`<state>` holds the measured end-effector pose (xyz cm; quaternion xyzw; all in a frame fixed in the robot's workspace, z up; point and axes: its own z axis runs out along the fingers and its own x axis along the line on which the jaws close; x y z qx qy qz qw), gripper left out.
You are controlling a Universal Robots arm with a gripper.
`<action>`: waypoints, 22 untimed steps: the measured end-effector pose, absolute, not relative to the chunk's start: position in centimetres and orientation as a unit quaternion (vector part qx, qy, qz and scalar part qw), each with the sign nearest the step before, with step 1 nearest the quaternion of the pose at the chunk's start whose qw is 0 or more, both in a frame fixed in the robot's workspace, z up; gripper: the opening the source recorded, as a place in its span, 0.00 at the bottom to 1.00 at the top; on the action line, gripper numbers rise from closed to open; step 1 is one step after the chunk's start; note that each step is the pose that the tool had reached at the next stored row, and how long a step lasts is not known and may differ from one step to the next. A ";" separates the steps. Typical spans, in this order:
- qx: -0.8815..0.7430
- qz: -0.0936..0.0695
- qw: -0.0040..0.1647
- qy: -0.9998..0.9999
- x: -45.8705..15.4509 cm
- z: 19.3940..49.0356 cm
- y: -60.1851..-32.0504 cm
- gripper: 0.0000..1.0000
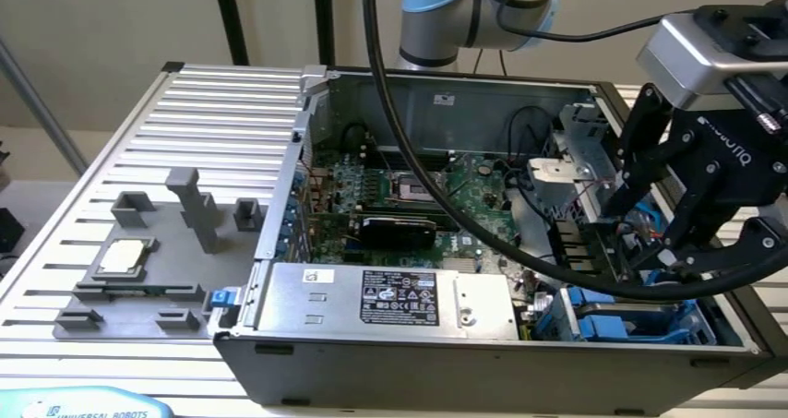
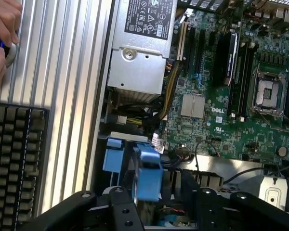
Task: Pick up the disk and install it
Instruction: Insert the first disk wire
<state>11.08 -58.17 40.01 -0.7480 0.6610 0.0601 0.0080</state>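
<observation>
Nearest me, the open computer case (image 1: 493, 363) sits on the slatted surface (image 1: 234, 95). At its corner on the exterior view's right, my tool (image 1: 643, 256) hangs down into the drive bay (image 1: 569, 309). The disk (image 2: 147, 175) is right at the tool's tip, inside that bay, with its blue carrier facing the wrist camera. The tool is not clamped on it. Farther back lies the green motherboard (image 1: 419, 197).

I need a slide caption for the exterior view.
Robot tool over the blue drive carriers inside an open computer case, next to its motherboard.
</observation>
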 end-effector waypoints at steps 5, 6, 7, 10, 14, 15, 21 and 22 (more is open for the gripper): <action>-0.748 0.060 0.008 0.661 11.1 40.3 -58.2 0.62; -0.748 0.060 0.008 0.661 11.2 40.4 -58.2 0.62; -0.748 0.060 0.008 0.661 11.3 40.4 -58.2 0.62; -0.748 0.060 0.008 0.661 11.9 40.6 -58.2 0.62; -0.748 0.060 0.008 0.661 13.0 40.7 -58.1 0.62; -0.748 0.060 0.008 0.661 13.3 40.7 -58.1 0.60; -0.748 0.060 0.008 0.661 14.6 40.7 -58.1 0.29; -0.748 0.060 0.008 0.661 14.8 40.7 -58.1 0.29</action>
